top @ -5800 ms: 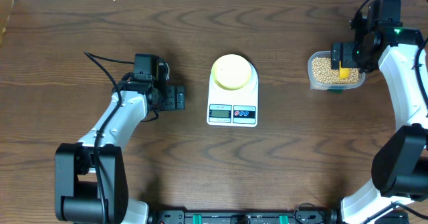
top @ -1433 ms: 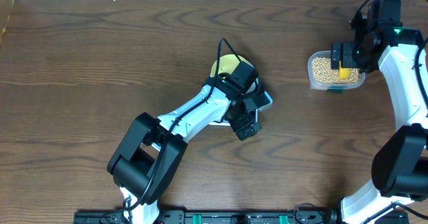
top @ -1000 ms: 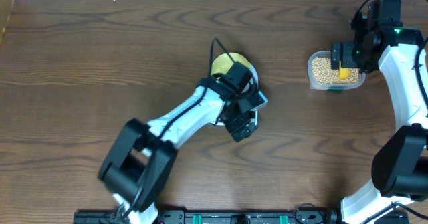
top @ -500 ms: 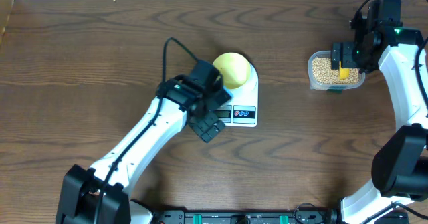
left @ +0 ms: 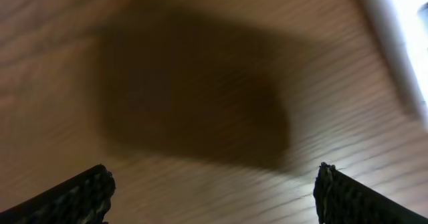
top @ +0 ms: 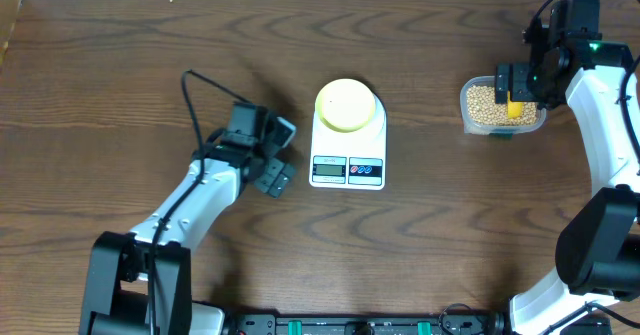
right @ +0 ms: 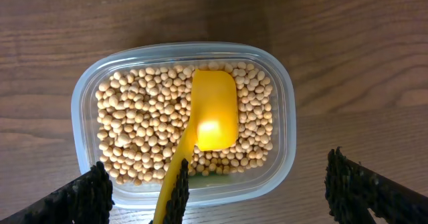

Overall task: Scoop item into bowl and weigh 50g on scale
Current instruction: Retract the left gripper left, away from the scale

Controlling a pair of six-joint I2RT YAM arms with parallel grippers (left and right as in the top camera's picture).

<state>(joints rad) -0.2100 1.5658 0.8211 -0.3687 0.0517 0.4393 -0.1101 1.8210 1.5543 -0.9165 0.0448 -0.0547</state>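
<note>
1. My right fingers (right: 361, 190) are spread wide and hold nothing. They hang straight above the clear tub (right: 289, 130), at the far right of the desk (top: 120, 75).
2. The beans (right: 134, 130) all lie in that tub. I see none in the bowl (top: 346, 105), which sits on the far end of the scale (top: 347, 165), well apart from the tub.
3. The yellow scoop (right: 214, 117) rests on the beans with its cup near the middle. Its handle (right: 175, 184) slants toward the near rim, between my fingertips but off to one side.
4. I judge the step in hand is drawing my left hand back from the scale. I should shift until the handle lies midway between my right fingers, then turn the wrist so they close across its narrow width, not along it.
5. I should come down only as far as the handle. Going deeper would press the cup into the beans or knock the tub's rim, and this light tub would probably slide.
6. I should grip the handle away from the cup, so the cup can dig in and lift level.
7. Small scoops seem wise, because round beans roll off a tilted cup and the target weight is easy to overshoot.
8. My left fingers (top: 272, 173) are also open and empty, low over the bare desk just left of the scale. They should keep off the platform so the weighing is not disturbed. The display is too small for me to read.
</note>
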